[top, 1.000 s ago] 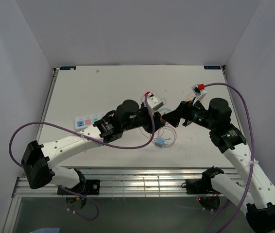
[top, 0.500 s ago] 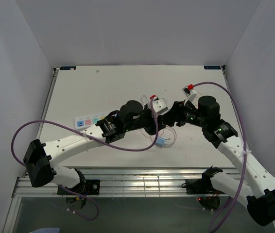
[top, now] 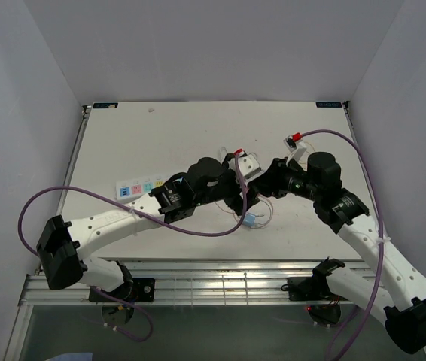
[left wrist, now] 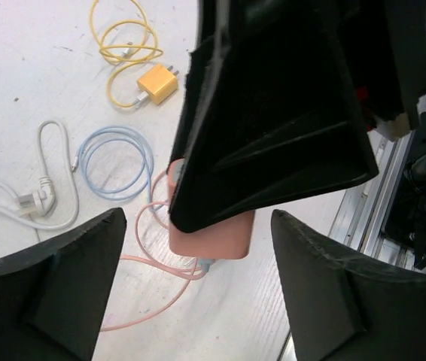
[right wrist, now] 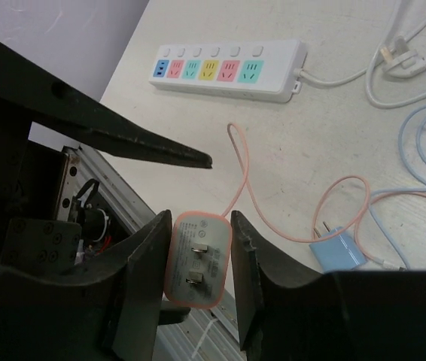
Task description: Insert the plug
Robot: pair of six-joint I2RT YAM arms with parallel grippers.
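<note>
plug (right wrist: 198, 259) in the right gripper (right wrist: 200, 233) jaws; power strip (right wrist: 228, 69) on table (right wrist: 311, 143), well apart

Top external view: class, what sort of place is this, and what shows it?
Probably a robotics lab test cell: a white table boxed in by plain panels, two arms bolted to an aluminium rail, a power strip laid out.

There's the pink plug (right wrist: 198, 259): smooth satin plastic shell, two bright metal prongs. On the right gripper (right wrist: 199, 235), fingers (right wrist: 145, 286) of matt black plastic, faintly grainy. The power strip (right wrist: 228, 69) is smooth white plastic with coloured socket faces. The table (right wrist: 311, 135) under the strip is matt white and lightly marked, and the pink cable (right wrist: 247, 169) just below the strip looks smooth, rubbery.
</note>
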